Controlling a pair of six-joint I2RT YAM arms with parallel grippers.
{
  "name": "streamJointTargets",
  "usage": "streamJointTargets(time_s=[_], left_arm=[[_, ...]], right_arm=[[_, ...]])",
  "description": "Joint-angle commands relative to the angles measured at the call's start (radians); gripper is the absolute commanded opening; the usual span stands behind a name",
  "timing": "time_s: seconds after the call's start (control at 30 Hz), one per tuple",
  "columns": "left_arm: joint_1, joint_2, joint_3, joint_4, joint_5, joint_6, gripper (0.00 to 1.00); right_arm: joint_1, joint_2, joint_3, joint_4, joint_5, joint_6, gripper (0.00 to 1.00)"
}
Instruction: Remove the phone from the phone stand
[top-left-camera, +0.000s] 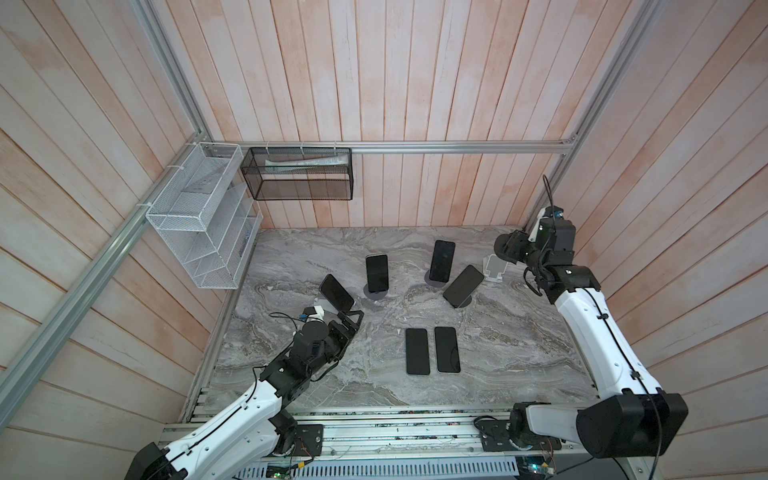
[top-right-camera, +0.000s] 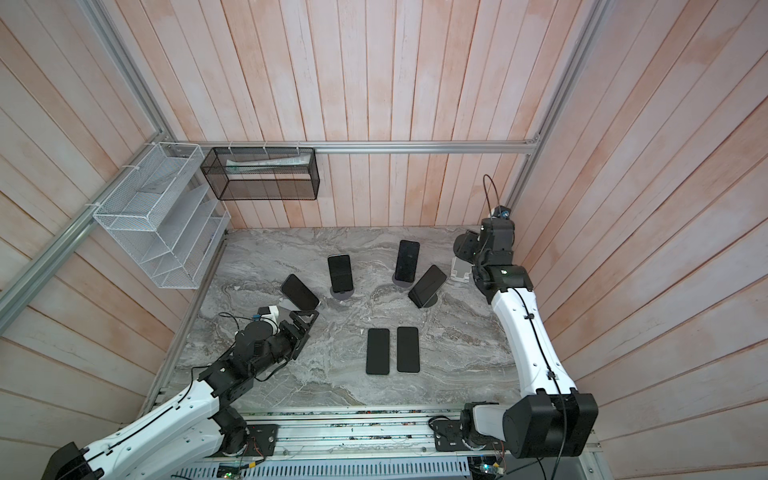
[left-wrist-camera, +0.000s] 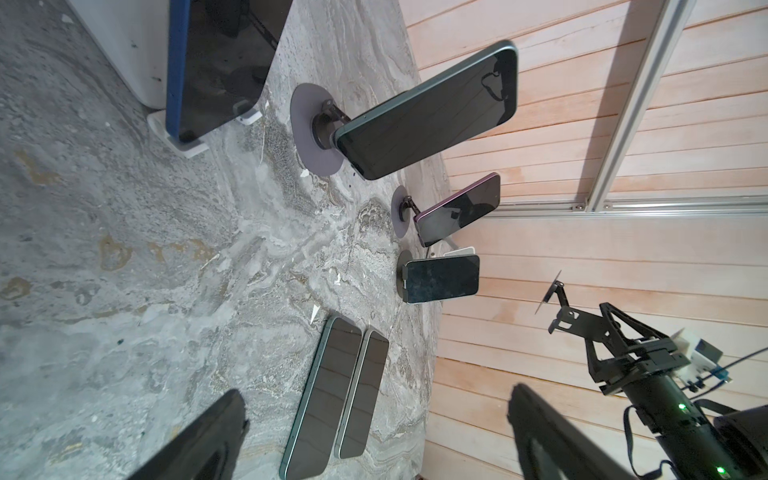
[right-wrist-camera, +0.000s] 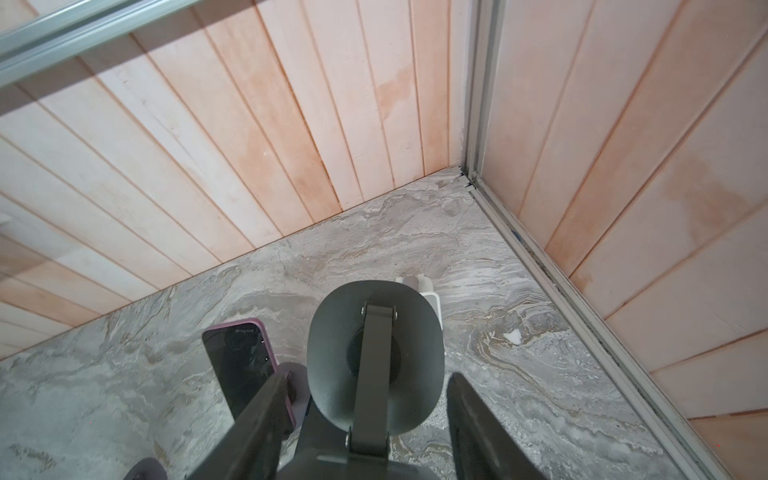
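Just beyond the left jaws — phone (top-left-camera: 336, 292) on its stand (left-wrist-camera: 187, 146)

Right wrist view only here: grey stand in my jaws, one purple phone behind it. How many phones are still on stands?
Observer: Four in all, your purple phone included.
Operator: Any already off?
Observer: Two flat phones lie side by side on the table, toward its front edge.
Operator: And the left arm?
Observer: The left gripper stands open and empty, close to the blue-edged phone.
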Motion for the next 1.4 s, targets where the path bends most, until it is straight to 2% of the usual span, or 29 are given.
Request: streamJointTargets(time_s=[0.0, 0.3, 0.4, 0.5, 0.6, 0.9, 1.23, 1.37], left_arm=[[0.007, 0.03, 0.067, 0.007, 0.014, 0.032, 1.0], [0.006, 0.084, 0.097, 0.037, -0.007, 0.035, 1.0], [0.005, 0.079, 0.106, 0.022, -0.019, 0.049, 1.0], [0.006, 0.052, 0.1, 0.007, -0.044, 0.05, 1.0], [0.005, 0.008, 0.086, -0.017, -0.073, 0.041, 1.0], [0.006, -0.12, 0.028, -0.06, -0.107, 0.017, 1.0], [0.005, -0.256, -0.047, -0.096, -0.119, -0.017, 1.0], [0.006, -0.268, -0.016, -0.127, -0.111, 0.027, 1.0]], right_arm=[[-0.03, -0.039, -0.047, 0.061, -0.085, 0.029, 0.5], [-0.053, -0.051, -0.099, 0.078, -0.105, 0.044, 0.5], [-0.052, -0.047, -0.083, 0.081, -0.151, 0.06, 0.49], [-0.012, -0.033, -0.048, 0.087, -0.159, 0.061, 0.48], [0.08, 0.008, -0.008, 0.112, -0.13, 0.051, 0.48], [0.365, 0.258, 0.221, 0.132, -0.035, 0.026, 0.48], [0.507, 0.639, 0.579, 0.031, 0.048, -0.038, 0.48], [0.521, 0.719, 0.63, 0.013, 0.065, -0.015, 0.48]])
